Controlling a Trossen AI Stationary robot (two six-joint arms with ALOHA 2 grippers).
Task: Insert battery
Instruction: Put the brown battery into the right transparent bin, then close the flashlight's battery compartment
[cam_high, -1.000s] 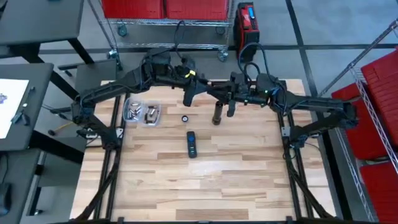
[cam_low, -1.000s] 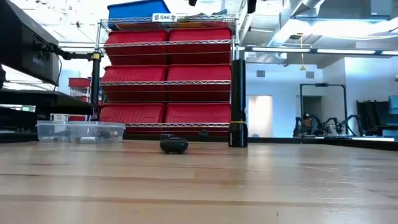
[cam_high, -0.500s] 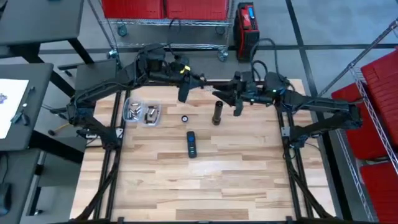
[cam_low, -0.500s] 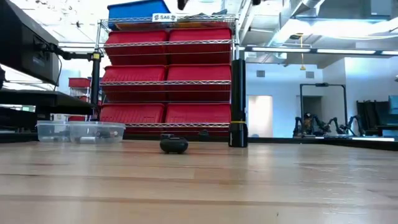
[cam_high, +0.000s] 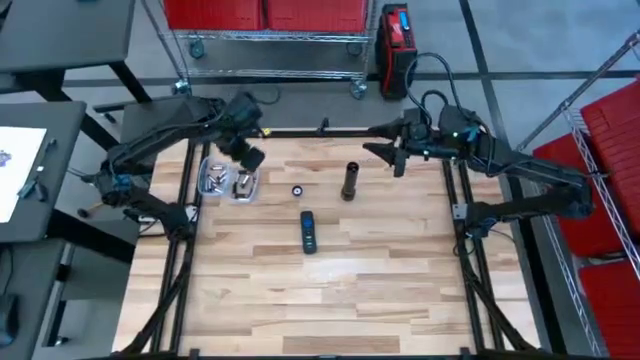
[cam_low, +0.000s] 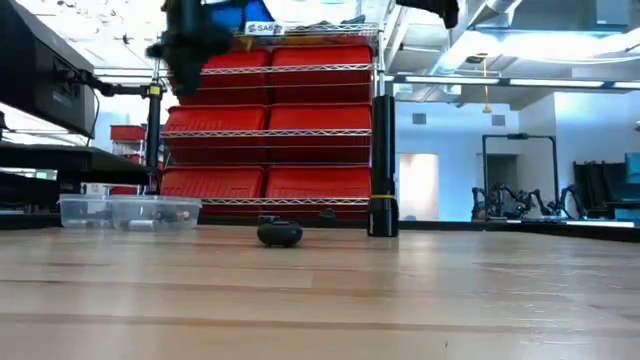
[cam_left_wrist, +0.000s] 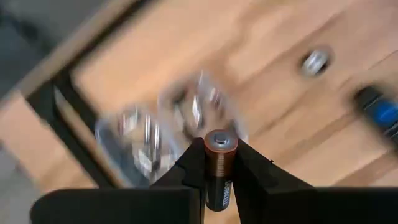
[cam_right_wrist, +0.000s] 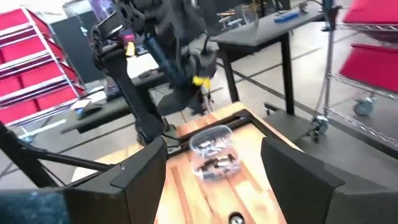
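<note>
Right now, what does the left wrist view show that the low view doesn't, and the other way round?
Only the left wrist view shows the battery clamped in the left gripper, plus part of the blue-and-black device at the frame edge. Only the low view shows the flashlight body standing upright and the red bins on the shelf behind. Both show the clear tray holding batteries and the wooden table; the small cap appears in both as well.

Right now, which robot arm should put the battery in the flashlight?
Probably the left. Its gripper is shut on a battery above the clear tray. The right gripper is open and empty, though nearer the upright flashlight.
</note>
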